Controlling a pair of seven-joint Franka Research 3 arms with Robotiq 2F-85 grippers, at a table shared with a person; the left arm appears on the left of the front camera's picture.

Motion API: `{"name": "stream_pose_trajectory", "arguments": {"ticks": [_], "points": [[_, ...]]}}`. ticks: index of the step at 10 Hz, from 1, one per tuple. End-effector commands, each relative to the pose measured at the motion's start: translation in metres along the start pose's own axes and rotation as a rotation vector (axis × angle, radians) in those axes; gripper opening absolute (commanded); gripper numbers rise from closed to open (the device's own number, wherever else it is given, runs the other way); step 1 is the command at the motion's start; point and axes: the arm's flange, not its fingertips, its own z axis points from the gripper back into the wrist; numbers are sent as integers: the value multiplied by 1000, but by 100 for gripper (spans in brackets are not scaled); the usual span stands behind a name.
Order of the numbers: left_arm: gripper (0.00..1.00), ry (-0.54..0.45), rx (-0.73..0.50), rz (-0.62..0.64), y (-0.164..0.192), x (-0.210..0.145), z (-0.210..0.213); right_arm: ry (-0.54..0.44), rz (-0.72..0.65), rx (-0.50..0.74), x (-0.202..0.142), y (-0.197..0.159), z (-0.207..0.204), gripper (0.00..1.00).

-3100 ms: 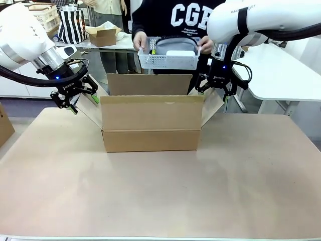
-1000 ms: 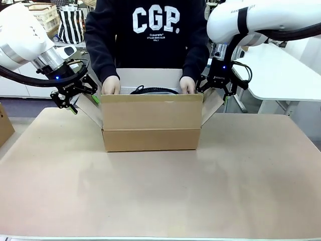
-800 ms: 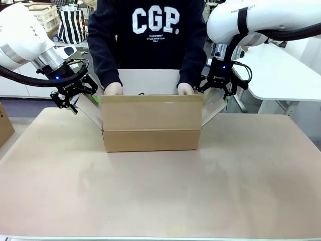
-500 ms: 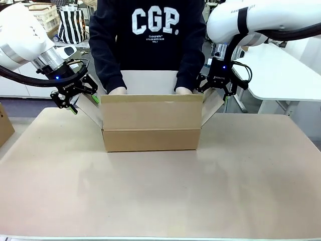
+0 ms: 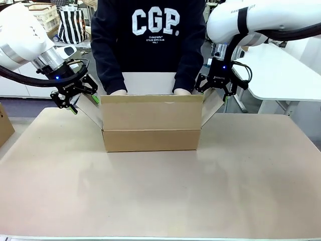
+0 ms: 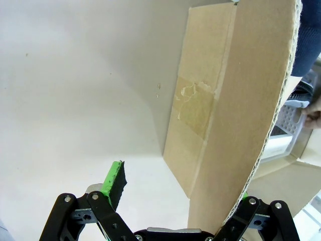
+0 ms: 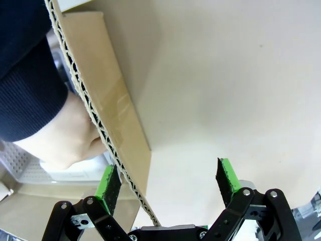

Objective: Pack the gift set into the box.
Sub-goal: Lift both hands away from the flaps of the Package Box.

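The box (image 5: 150, 123) stands open in the middle of the table, its front flap up and its side flaps splayed outward. My left gripper (image 5: 84, 103) is open astride the left flap (image 6: 235, 100), one green pad (image 6: 114, 182) clear of the cardboard. Open as well, my right gripper (image 5: 213, 93) straddles the right flap (image 7: 108, 105), whose edge runs close to one pad (image 7: 109, 183). The person's hands (image 5: 119, 92) reach down inside the box. In the wrist views a white lattice basket (image 6: 287, 110) of the gift set lies inside under a hand (image 7: 75, 145). The front wall hides it in the front view.
The person in a dark sweatshirt (image 5: 150, 30) stands at the far edge behind the box. A brown carton corner (image 5: 5, 125) sits at the left table edge. A white table (image 5: 281, 70) lies back right, and a striped bag (image 5: 70, 25) back left. Bare tabletop (image 5: 160, 191) spreads in front.
The person has lowered the white basket into the box, and their hands have sunk behind the front flap. Neither arm has moved.
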Motion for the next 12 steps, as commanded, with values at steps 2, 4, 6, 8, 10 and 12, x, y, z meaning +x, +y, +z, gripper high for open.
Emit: {"name": "stream_pose_trajectory", "arguments": {"ticks": [2, 4, 6, 8, 10, 12], "points": [[100, -3, 17, 11, -1, -1, 3, -18, -24, -23, -1, 0, 2, 100], [100, -3, 17, 11, -1, -1, 3, -18, -24, -23, -1, 0, 2, 100], [100, -3, 17, 11, -1, -1, 3, -18, -24, -23, -1, 0, 2, 100], [100, -3, 17, 11, -1, -1, 3, -18, -24, -23, -1, 0, 2, 100], [100, -3, 17, 11, -1, -1, 3, -18, -24, -23, -1, 0, 2, 100], [100, -3, 17, 11, -1, -1, 3, -18, -24, -23, -1, 0, 2, 100]]}}
